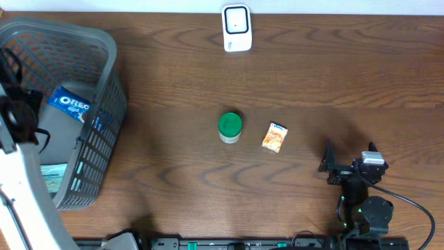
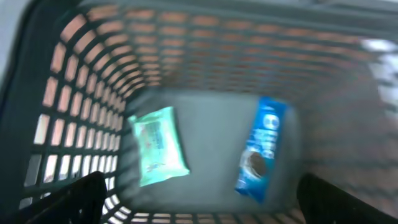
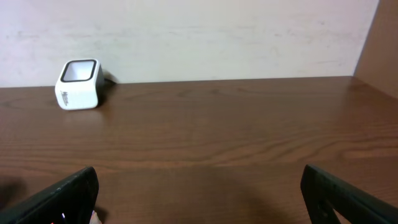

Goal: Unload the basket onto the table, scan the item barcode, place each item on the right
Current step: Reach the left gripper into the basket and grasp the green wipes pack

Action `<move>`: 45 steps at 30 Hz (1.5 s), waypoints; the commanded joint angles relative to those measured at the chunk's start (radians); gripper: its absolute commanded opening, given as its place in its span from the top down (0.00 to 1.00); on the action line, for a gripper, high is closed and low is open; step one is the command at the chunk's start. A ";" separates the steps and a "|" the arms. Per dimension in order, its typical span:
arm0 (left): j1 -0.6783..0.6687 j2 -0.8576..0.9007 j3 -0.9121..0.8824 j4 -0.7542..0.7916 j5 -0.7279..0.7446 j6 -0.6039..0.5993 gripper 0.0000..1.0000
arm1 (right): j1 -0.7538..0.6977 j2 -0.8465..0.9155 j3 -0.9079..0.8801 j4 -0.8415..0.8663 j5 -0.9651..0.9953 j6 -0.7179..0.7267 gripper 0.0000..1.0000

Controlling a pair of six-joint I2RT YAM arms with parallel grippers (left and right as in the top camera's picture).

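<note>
At far left, our left gripper (image 2: pixel 205 208) hangs over the grey basket (image 1: pixel 104 42), jaws spread and empty. Inside lie a mint-green packet (image 2: pixel 155 146) and an Oreo pack (image 2: pixel 261 149), likely the item to scan. We should descend straight and pinch its long edges. At centre are a green-lidded jar (image 1: pixel 229 127), a white scanner (image 1: pixel 236 28) and an orange snack packet (image 1: pixel 275 137). Our right gripper (image 3: pixel 199 202) sits released, holding nothing.
</note>
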 commanded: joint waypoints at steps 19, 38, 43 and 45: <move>0.085 0.539 -0.180 0.098 0.042 -0.299 0.02 | -0.002 -0.005 -0.001 -0.004 -0.001 -0.014 0.01; 0.214 0.720 -0.334 0.151 0.092 -0.322 0.02 | -0.002 -0.005 -0.001 -0.004 -0.001 -0.014 0.01; 0.214 0.720 -0.463 0.229 0.110 -0.322 0.02 | -0.002 -0.005 -0.001 -0.004 -0.001 -0.014 0.01; 0.214 0.720 -0.523 0.277 0.109 -0.322 0.15 | -0.002 -0.005 -0.001 -0.004 -0.001 -0.014 0.01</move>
